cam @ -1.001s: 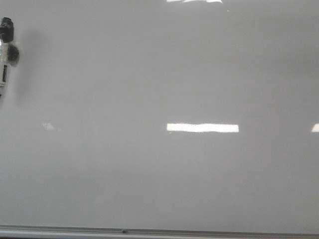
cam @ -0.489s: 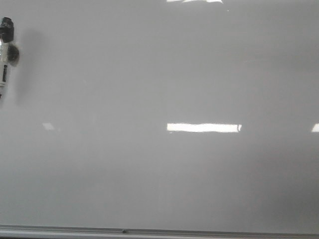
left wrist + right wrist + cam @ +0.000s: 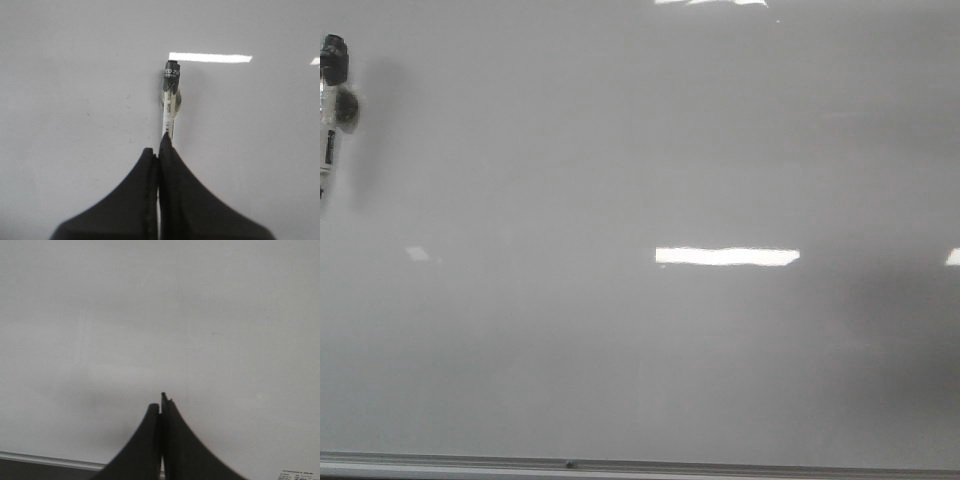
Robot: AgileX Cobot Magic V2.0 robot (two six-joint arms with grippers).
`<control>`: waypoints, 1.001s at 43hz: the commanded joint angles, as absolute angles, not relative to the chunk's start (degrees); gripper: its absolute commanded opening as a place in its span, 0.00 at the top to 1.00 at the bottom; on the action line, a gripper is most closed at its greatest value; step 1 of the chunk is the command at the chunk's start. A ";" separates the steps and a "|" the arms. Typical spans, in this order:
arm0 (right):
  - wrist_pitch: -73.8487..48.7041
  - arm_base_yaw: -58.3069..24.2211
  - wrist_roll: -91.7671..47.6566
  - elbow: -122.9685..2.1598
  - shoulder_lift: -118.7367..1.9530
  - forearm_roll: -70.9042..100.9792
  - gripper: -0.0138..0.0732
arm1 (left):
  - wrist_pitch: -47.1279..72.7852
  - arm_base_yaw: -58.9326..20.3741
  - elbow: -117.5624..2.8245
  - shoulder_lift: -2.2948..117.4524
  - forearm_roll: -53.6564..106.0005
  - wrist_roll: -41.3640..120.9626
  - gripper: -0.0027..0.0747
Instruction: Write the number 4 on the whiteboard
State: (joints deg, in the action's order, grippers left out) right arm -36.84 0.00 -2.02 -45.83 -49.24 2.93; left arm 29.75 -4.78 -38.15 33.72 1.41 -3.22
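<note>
Both sets of jaws are pressed together. Your left gripper [image 3: 159,150] has its black fingers shut on nothing; beyond them is a slim white marker with a black cap [image 3: 170,95], which is fixed upright to the large glossy pale grey whiteboard [image 3: 640,180]. In the front view that marker [image 3: 330,100] shows only at the board's far left edge, near its upper part, casting a soft shadow beside it. Your right gripper [image 3: 161,407] has its fingers closed flat against each other with nothing between them, hovering over the board close to its thin grey metal frame edge [image 3: 640,465]. You will find no strokes of the number 4 on the board's surface, only bright rectangular light reflections [image 3: 727,257].
</note>
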 commanded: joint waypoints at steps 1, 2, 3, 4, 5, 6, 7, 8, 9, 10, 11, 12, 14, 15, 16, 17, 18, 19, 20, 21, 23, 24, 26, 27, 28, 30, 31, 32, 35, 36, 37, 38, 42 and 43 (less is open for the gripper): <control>-33.04 0.03 -3.11 -47.83 -49.10 2.91 0.74 | 25.93 -4.87 -40.22 34.85 1.57 -3.61 0.81; -33.04 0.03 -3.37 -47.78 -49.10 2.91 0.70 | 25.93 -4.87 -40.22 34.95 1.46 -3.61 0.77; -33.10 0.03 -3.85 -47.78 -49.10 2.91 0.65 | 25.93 -4.87 -40.22 35.13 1.48 -3.61 0.71; -33.10 0.03 -4.40 -47.73 -49.10 2.91 0.60 | 25.93 -4.87 -40.22 35.26 1.48 -3.61 0.65; -33.17 0.03 -4.91 -47.73 -49.10 2.91 0.53 | 25.93 -4.87 -40.22 35.37 1.48 -3.61 0.57; -33.21 0.03 -5.26 -47.73 -49.10 2.91 0.48 | 25.93 -4.87 -40.22 35.49 1.45 -3.61 0.51; -33.28 0.03 -5.33 -47.73 -49.10 2.91 0.42 | 25.93 -4.87 -40.22 35.63 1.31 -3.61 0.45; -33.36 0.03 -5.33 -47.73 -49.10 2.91 0.37 | 25.93 -4.87 -40.22 35.72 1.28 -3.61 0.40; -33.43 0.03 -5.33 -47.73 -49.10 2.91 0.32 | 25.93 -4.87 -40.22 35.72 1.28 -3.61 0.36; -33.48 0.03 -5.33 -47.73 -49.10 2.91 0.28 | 25.93 -4.87 -40.22 36.00 1.28 -3.61 0.32; -33.56 0.03 -5.33 -47.73 -49.10 2.91 0.24 | 25.93 -4.87 -40.22 36.12 1.28 -3.61 0.29; -33.55 0.03 -5.33 -47.73 -49.10 2.91 0.21 | 25.93 -4.87 -40.22 36.24 1.28 -3.61 0.27; -33.55 0.03 -5.33 -47.73 -49.10 2.91 0.16 | 25.93 -4.87 -40.22 36.71 1.28 -3.61 0.26; -33.55 0.03 -5.33 -47.73 -49.10 2.91 0.16 | 25.93 -4.87 -40.22 37.00 1.28 -3.61 0.26; -33.55 0.03 -5.33 -47.73 -49.10 2.91 0.15 | 25.93 -4.87 -40.22 37.34 1.28 -3.61 0.26; -33.55 0.03 -5.33 -47.73 -49.10 2.91 0.16 | 25.83 -4.87 -40.22 37.86 1.28 -3.61 0.26; -33.55 0.03 -5.33 -47.73 -49.10 2.91 0.16 | 25.83 -4.87 -40.22 38.20 1.17 -3.61 0.26; -33.55 0.03 -5.33 -47.73 -49.10 2.91 0.16 | 25.74 -4.87 -40.22 38.65 1.18 -3.61 0.26; -33.55 0.03 -5.33 -47.73 -49.10 2.91 0.16 | 25.74 -4.87 -40.22 39.15 1.18 -3.61 0.26; -33.55 0.03 -5.33 -47.73 -49.10 2.91 0.16 | 25.62 -4.87 -40.22 39.64 1.18 -3.51 0.26; -33.55 0.03 -5.33 -47.73 -49.10 2.91 0.16 | 25.38 -4.87 -40.22 40.79 1.18 -2.46 0.26; -33.55 0.03 -5.33 -47.73 -49.10 2.91 0.16 | 25.38 -4.87 -40.22 41.67 1.18 -2.02 0.26; -33.55 0.03 -5.33 -47.73 -49.10 2.91 0.16 | 25.26 -4.87 -40.25 43.14 1.18 -1.83 0.26; -33.55 0.03 -5.33 -47.73 -49.10 2.91 0.16 | 25.26 -4.87 -40.37 43.95 1.18 -1.77 0.26; -33.55 0.03 -5.33 -47.73 -49.10 2.91 0.16 | 25.26 -4.87 -40.51 45.07 1.18 -1.58 0.26; -33.55 0.03 -5.33 -47.73 -49.10 2.91 0.16 | 25.26 -4.87 -40.86 46.41 1.70 -0.69 0.26; -33.55 0.03 -5.33 -47.73 -49.10 2.91 0.16 | 25.26 -4.87 -40.99 47.45 1.98 0.00 0.26; -33.55 0.03 -5.33 -47.73 -49.10 2.91 0.16 | 25.26 -4.87 -41.09 48.32 2.15 0.00 0.26; -33.55 0.03 -5.33 -47.73 -49.10 2.91 0.16 | 25.26 -4.87 -41.79 50.97 3.20 0.71 0.26; -33.55 0.03 -5.33 -47.73 -49.10 2.91 0.16 | 24.98 -4.87 -42.07 52.12 3.21 0.69 0.26; -33.55 0.03 -5.33 -47.73 -49.10 2.91 0.16 | 24.86 -4.87 -42.20 53.02 3.21 0.69 0.26; -33.55 0.03 -5.33 -47.73 -49.10 2.91 0.16 | 24.40 -4.87 -42.36 53.92 3.31 0.69 0.26; -33.55 0.03 -5.33 -47.73 -49.10 2.91 0.16 | 23.61 -4.87 -43.31 57.45 3.45 0.69 0.26; -33.55 0.03 -5.33 -47.73 -49.10 2.91 0.16 | 23.61 -4.87 -43.68 58.32 3.58 0.69 0.26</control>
State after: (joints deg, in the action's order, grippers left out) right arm -36.84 0.00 -4.73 -45.83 -49.24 2.93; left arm 28.15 -4.78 -40.83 55.94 2.61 0.53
